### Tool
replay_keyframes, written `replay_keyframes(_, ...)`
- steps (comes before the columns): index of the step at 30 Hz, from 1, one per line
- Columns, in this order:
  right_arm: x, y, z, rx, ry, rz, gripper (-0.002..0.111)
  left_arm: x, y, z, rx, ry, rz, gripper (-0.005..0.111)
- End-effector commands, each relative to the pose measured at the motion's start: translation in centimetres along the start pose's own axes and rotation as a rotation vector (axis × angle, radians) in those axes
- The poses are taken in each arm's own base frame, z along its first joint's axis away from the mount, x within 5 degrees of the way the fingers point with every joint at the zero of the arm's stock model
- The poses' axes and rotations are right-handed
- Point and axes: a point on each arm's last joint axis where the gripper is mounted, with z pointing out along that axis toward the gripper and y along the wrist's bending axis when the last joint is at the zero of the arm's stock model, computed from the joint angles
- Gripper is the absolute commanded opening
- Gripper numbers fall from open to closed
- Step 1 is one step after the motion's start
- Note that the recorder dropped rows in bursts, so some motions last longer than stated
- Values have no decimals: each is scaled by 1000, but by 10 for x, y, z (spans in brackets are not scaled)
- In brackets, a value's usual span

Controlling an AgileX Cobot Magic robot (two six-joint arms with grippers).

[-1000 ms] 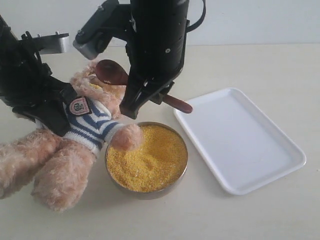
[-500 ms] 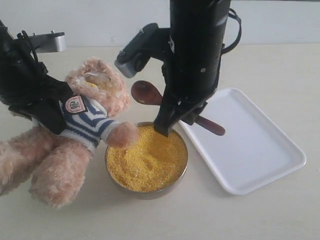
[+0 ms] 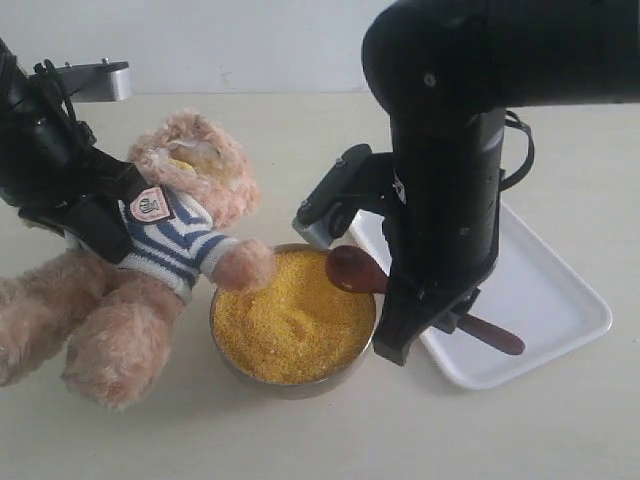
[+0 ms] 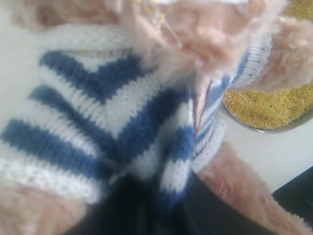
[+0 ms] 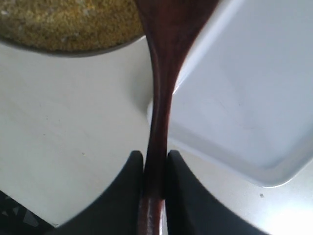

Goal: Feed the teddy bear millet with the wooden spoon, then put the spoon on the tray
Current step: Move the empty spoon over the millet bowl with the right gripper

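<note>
The teddy bear (image 3: 170,235) leans back at the left, one paw held over the bowl's left rim, with yellow grains on its muzzle. My left gripper (image 3: 100,225) is shut on its striped shirt (image 4: 98,112); the dark jaws of the left gripper (image 4: 156,205) pinch the knit. Shut on the slim handle of the wooden spoon (image 3: 352,268), my right gripper (image 3: 440,318) holds it low. The spoon's round end is above the metal bowl's right rim, and its handle end reaches over the tray (image 3: 560,290). In the right wrist view the right gripper (image 5: 155,155) clamps the spoon (image 5: 164,73) between millet (image 5: 73,19) and tray (image 5: 244,98).
The round metal bowl (image 3: 225,362) stands between the bear and the tray, almost touching the tray's left corner. My right arm (image 3: 450,150) towers over the tray's left half. Bare cream table (image 3: 300,440) runs along the front.
My right arm has carried the spoon from the bear's face rightward and down, past the bowl, to the tray's left edge. The bear has tilted slightly; the left gripper has kept its hold.
</note>
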Motion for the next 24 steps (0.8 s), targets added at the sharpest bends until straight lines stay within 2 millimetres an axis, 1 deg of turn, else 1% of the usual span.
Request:
replay_keyframes(1, 5, 1, 3, -3, 0, 8, 0, -1, 4, -5, -8, -42, -14, 4)
replay_keyframes(7, 3, 1, 3, -1, -18, 3, 0, 0, 19, -10, -10, -60, -66, 4)
replay_keyframes(11, 2, 1, 3, 1, -31, 3, 0, 1, 25, -12, -13, -69, -87, 4)
replay_keyframes(24, -3, 0, 2, 15, -81, 2, 0, 1, 25, -12, -14, -71, -87, 4)
